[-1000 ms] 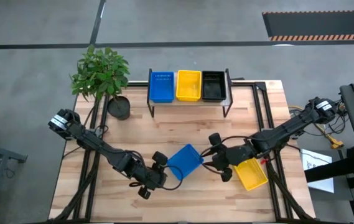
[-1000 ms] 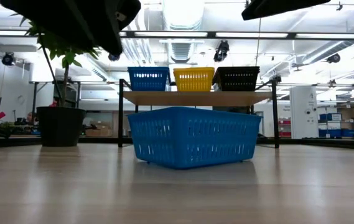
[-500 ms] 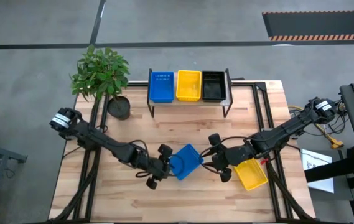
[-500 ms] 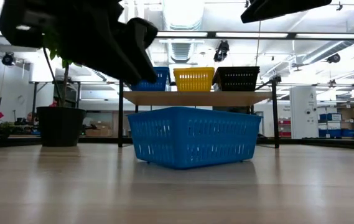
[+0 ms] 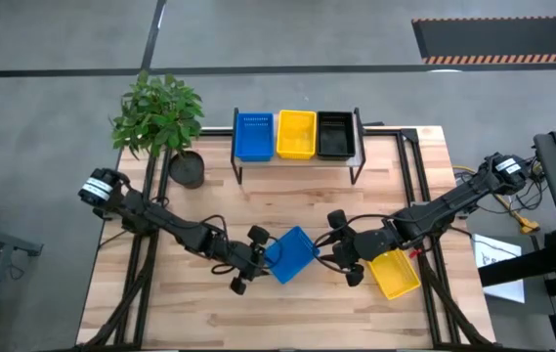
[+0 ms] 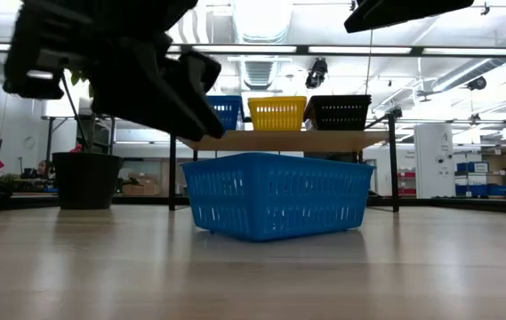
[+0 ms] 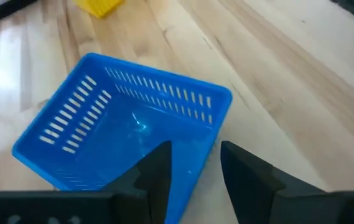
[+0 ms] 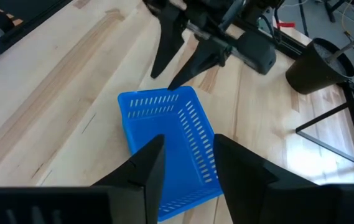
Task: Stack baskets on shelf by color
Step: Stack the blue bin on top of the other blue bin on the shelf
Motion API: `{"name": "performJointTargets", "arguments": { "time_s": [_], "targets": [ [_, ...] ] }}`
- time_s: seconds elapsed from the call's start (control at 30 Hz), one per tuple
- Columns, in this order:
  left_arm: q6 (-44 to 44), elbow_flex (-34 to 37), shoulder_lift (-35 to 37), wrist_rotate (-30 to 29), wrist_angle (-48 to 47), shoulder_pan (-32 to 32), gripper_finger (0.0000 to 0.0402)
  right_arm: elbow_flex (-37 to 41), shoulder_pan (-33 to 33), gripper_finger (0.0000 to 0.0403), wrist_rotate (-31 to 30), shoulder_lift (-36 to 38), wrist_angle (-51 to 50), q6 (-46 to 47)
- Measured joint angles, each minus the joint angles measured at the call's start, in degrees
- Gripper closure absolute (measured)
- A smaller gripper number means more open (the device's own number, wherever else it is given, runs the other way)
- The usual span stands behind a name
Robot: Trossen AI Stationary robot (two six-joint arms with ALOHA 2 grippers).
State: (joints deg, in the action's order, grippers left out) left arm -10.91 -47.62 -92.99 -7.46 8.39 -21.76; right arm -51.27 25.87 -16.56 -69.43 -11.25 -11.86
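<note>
Left gripper (image 5: 255, 261) open at blue basket (image 5: 291, 254) rim; no labels.

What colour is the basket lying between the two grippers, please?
Blue, clearest in the high view.

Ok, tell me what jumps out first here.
A loose blue basket sits mid-table with both open hands by it: the left hand closing in at one side, the right hand holding still at the other. Behind, the shelf carries blue, yellow and black baskets in a row.
</note>
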Motion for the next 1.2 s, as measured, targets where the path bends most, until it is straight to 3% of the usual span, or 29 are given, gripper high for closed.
{"name": "performJointTargets", "arguments": {
  "time_s": [0.33, 0.5, 0.67, 0.8, 1.2],
  "targets": [
    [-0.1, -1.95, -7.56, 3.04, 3.39, 0.81, 0.0316, 0.46, 0.0, 0.028, 0.0, -0.02, 0.09, 0.35],
    [0.08, -2.51, -8.24, 3.08, 3.68, 0.93, 0.0333, 0.72, 0.0, 0.028, -0.01, -0.02, 0.6, 0.57],
    [0.06, -2.63, -8.05, 3.37, 3.41, 0.92, 0.0389, 0.72, 0.0, 0.028, 0.0, -0.02, 0.97, 0.4],
    [0.04, -3.1, -7.24, 2.41, 2.94, 0.84, 0.0398, 0.72, 0.0, 0.028, -0.02, -0.02, 1.03, 0.34],
    [0.13, -11.42, 2.1, -5.07, -17.56, -0.5, 0.0401, 0.72, 0.0, 0.028, -0.02, -0.02, 0.81, -1.03]
  ]
}}
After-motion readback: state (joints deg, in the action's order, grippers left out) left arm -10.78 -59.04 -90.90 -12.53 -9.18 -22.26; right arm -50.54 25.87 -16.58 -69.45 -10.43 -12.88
